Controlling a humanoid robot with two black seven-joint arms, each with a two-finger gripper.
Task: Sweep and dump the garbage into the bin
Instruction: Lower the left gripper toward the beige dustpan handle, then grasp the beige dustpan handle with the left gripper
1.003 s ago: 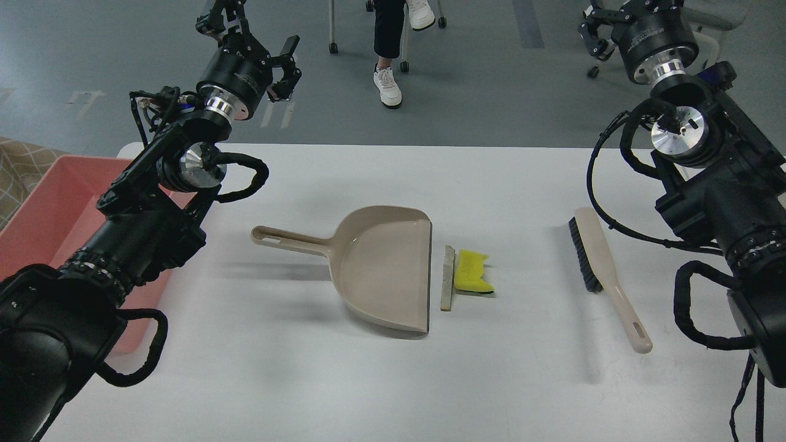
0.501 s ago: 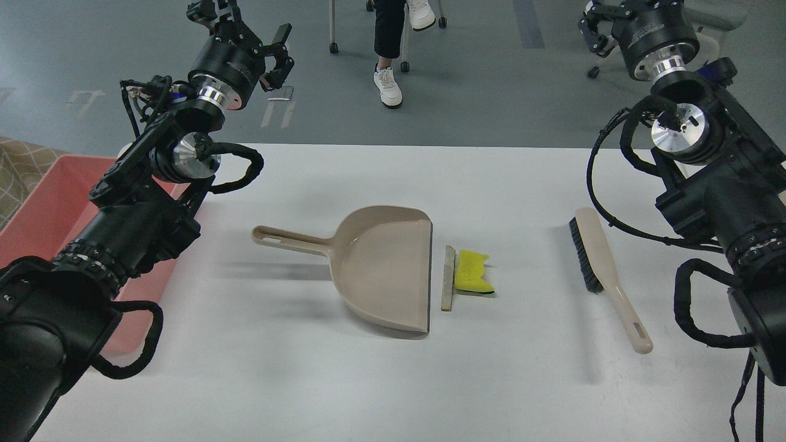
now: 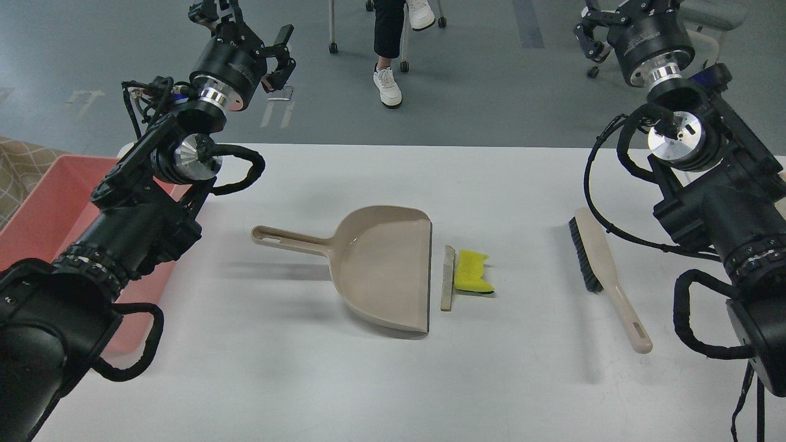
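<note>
The garbage lies at the table's middle: a bright yellow notched sponge piece point(image 3: 471, 271) and a thin pale beige strip point(image 3: 447, 279) touching its left side. The strip lies just right of the beige dustpan's point(image 3: 381, 270) open lip. The pink bin point(image 3: 34, 215) stands at the table's left edge, partly hidden by my left arm. My left gripper point(image 3: 245, 27) is raised beyond the table's far left corner, open and empty. My right gripper point(image 3: 608, 18) is raised at the top right, cut off by the view's edge; its fingers cannot be told apart.
A beige brush point(image 3: 608, 270) with black bristles lies on the right of the white table point(image 3: 393, 380), handle toward me. The dustpan's handle point(image 3: 288, 238) points left. A person's legs point(image 3: 388, 61) and chair wheels are on the floor beyond the table.
My left arm and gripper have swung a little up and to the left, away from the table. My right arm has shifted slightly left. The objects on the table have not moved.
</note>
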